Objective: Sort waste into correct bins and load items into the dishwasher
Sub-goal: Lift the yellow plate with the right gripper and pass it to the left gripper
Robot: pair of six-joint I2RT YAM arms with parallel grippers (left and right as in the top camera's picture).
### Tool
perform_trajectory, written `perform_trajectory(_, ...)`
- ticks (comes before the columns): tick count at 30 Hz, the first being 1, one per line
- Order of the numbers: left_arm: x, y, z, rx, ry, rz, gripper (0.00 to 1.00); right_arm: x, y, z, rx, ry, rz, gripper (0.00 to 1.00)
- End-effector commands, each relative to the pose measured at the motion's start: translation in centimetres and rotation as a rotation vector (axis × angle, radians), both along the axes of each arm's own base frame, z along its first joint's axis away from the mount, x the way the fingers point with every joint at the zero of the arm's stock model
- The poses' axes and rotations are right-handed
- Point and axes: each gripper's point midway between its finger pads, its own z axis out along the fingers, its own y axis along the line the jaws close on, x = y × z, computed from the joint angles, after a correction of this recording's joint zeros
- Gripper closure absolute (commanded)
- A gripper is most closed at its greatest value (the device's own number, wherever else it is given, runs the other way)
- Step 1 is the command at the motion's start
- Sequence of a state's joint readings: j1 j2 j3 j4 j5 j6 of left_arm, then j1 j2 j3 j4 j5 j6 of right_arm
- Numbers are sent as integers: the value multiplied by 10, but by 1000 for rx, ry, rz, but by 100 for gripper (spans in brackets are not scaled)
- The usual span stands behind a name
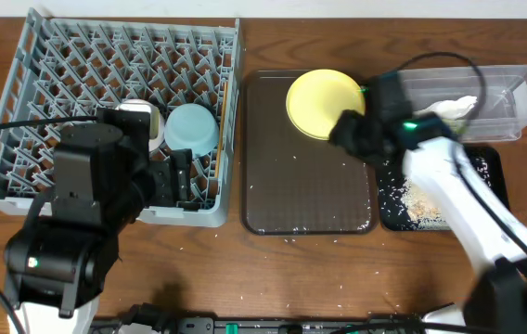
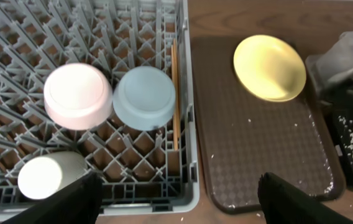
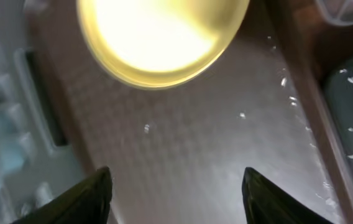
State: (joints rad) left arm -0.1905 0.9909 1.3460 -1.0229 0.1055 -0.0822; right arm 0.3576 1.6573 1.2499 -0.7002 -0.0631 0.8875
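Note:
The yellow plate (image 1: 322, 102) lies at the far end of the brown serving tray (image 1: 310, 186). My right gripper (image 1: 352, 130) is open and empty at the plate's right edge; its wrist view shows the plate (image 3: 161, 37) just ahead of the open fingers (image 3: 179, 193). The grey rack (image 1: 78, 74) holds the white bowl (image 2: 78, 94), light blue bowl (image 2: 144, 98), white cup (image 2: 43, 175) and chopsticks (image 2: 174, 93). My left gripper (image 2: 179, 205) is open and empty above the rack's front right corner. The napkin (image 1: 454, 107) lies in the clear tub (image 1: 514, 88). Rice (image 1: 423, 199) lies in the black tray (image 1: 486, 167). I see no snack wrapper.
Loose rice grains dot the brown tray (image 3: 189, 137) and the table in front of it. The clear tub sits behind the black tray, right of the brown tray. My left arm's body (image 1: 87, 186) hides the rack's front middle in the overhead view.

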Motion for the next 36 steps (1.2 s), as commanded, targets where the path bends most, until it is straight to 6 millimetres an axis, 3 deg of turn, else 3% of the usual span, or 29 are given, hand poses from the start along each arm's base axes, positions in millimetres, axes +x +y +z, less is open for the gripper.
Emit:
perform_trajectory(1,1,1,-8,3,34,8,18,22,-13,-26,-77,-13,-226,32)
perform_trajectory(7,7,0,-17,10,70,8,18,59,-1,-88,-44,-27,-313,33)
perform_trajectory(10,8,0,-19,12,80,8,18,67,1,-112,-50,-30,-313,36)
perform_trajectory(12,9,-1,-20,12,83,8,18,63,3,-126,-45,5,-303,56)
perform_trajectory(16,9,-1,-20,12,84,8,18,48,6,-138,-42,84,-283,87)
perform_trajectory(18,9,-1,-20,13,84,8,18,43,2,-137,-62,101,-265,99)
perform_trajectory(20,9,-1,-20,13,84,9,17,37,-4,-134,-87,119,-240,99)
perform_trajectory(23,9,-1,-20,12,83,9,12,30,-17,-122,-120,137,-205,99)
perform_trajectory(27,11,-9,-18,-24,79,-26,8,36,-24,-86,-105,71,-13,99)
perform_trajectory(32,14,-44,-12,-164,83,-168,8,40,-9,-18,28,-131,372,99)
perform_trajectory(36,19,-64,-17,-243,125,-248,8,21,16,52,246,-352,682,99)
